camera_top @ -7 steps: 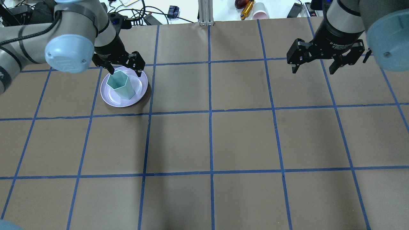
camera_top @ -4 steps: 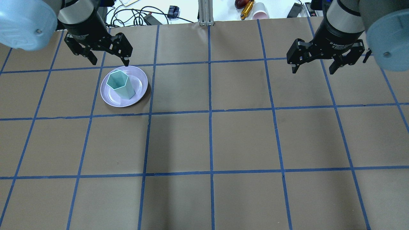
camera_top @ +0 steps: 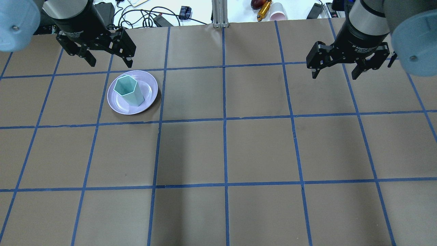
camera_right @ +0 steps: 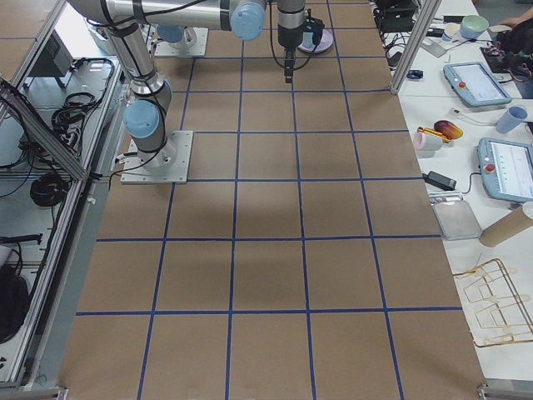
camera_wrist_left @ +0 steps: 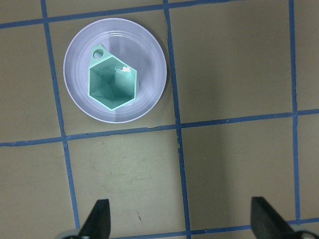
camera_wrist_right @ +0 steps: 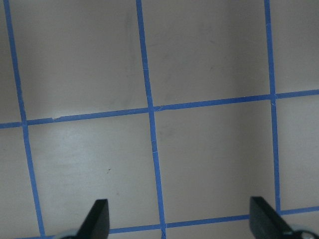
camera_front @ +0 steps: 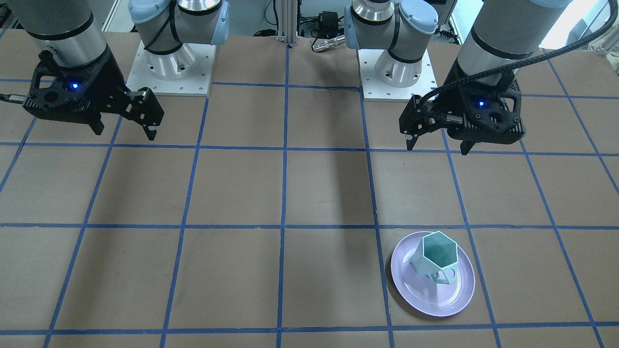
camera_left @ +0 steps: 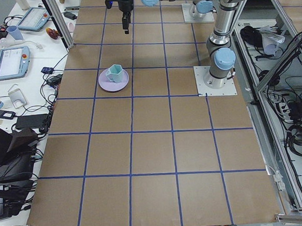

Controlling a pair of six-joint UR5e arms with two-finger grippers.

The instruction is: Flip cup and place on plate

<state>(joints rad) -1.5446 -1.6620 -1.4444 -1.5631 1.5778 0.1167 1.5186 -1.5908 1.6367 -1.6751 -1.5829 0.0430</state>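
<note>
The mint-green faceted cup [camera_top: 128, 89] stands upright, mouth up, on the lavender plate [camera_top: 150, 89] in the far left part of the table. It also shows in the front view [camera_front: 437, 256] on the plate [camera_front: 452, 297], handle toward that camera, and in the left wrist view [camera_wrist_left: 112, 82] on the plate [camera_wrist_left: 149, 64]. My left gripper [camera_top: 111, 64] is open and empty, raised above the table just beyond the plate, apart from the cup; it also shows in the front view [camera_front: 437, 147]. My right gripper [camera_top: 334, 76] is open and empty, high over the far right of the table.
Both robot bases [camera_front: 169, 63] stand at the table's robot side. Beyond the far edge lie cables, a pink paper cup [camera_top: 278, 12] and an aluminium post [camera_top: 220, 13]. Blue tape lines divide the brown table into squares.
My left gripper, open beside the cup's rim a second ago, has lifted and drawn away toward the far left. The cup stays upright on the plate. The right arm has not moved.
</note>
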